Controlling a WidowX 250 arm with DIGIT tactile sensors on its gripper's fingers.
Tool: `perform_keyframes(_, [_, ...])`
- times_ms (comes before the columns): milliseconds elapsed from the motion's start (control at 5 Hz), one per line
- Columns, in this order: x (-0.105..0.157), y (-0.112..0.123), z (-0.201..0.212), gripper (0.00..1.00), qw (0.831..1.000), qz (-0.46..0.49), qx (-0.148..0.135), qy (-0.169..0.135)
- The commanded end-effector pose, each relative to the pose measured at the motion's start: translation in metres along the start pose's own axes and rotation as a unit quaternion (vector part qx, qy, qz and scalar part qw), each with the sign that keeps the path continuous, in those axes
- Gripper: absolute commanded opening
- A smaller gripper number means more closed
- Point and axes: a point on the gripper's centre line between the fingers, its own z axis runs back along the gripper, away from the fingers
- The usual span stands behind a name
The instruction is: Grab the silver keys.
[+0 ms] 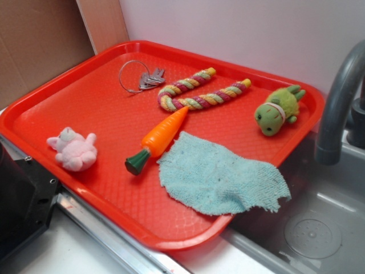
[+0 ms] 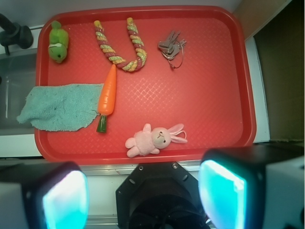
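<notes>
Nothing of the task looks done yet, judging by the exterior view: the silver keys [image 1: 146, 79] lie untouched on their thin wire ring at the far left corner of the red tray [image 1: 40, 111], near the rim, with the striped rope toy [image 1: 199, 94] just beside them to the right. No arm shows in this view. The toy carrot [image 1: 159, 137], teal cloth [image 1: 219, 177], pink plush bunny [image 1: 73, 149] and green plush [image 1: 278, 108] lie well apart from the keys, so the whole reach, descent and grasp remain. In the wrist view the gripper [image 2: 143, 195] hangs back off the tray's near edge, its two fingers [image 2: 62, 198] spread wide with nothing between them. Here the keys sit in the upper right part of the tray, bare tray floor open below and to their right; the rope toy to their left is the nearest obstacle, and the tray rim above leaves less room.
</notes>
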Motion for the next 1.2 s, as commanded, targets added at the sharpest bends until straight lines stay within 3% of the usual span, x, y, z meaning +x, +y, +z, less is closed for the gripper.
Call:
perform_keyframes(0, [0.0, 0.0, 0.0, 1.0, 1.0, 0.0, 0.0, 0.0])
perform_keyframes(200, [0.03, 0.039, -0.018, 1.0, 0.999, 0.046, 0.015, -0.008])
perform_keyframes(400, [0.05, 0.061, -0.036, 1.0, 0.999, 0.027, -0.006, -0.021])
perform_keyframes(600, [0.071, 0.08, -0.064, 1.0, 0.998, -0.013, -0.052, -0.045])
perform_keyframes(800, [0.09, 0.079, -0.099, 1.0, 0.999, -0.002, -0.025, -0.04])
perform_keyframes(1000, [0.104, 0.071, -0.129, 1.0, 0.997, 0.024, -0.048, -0.048])
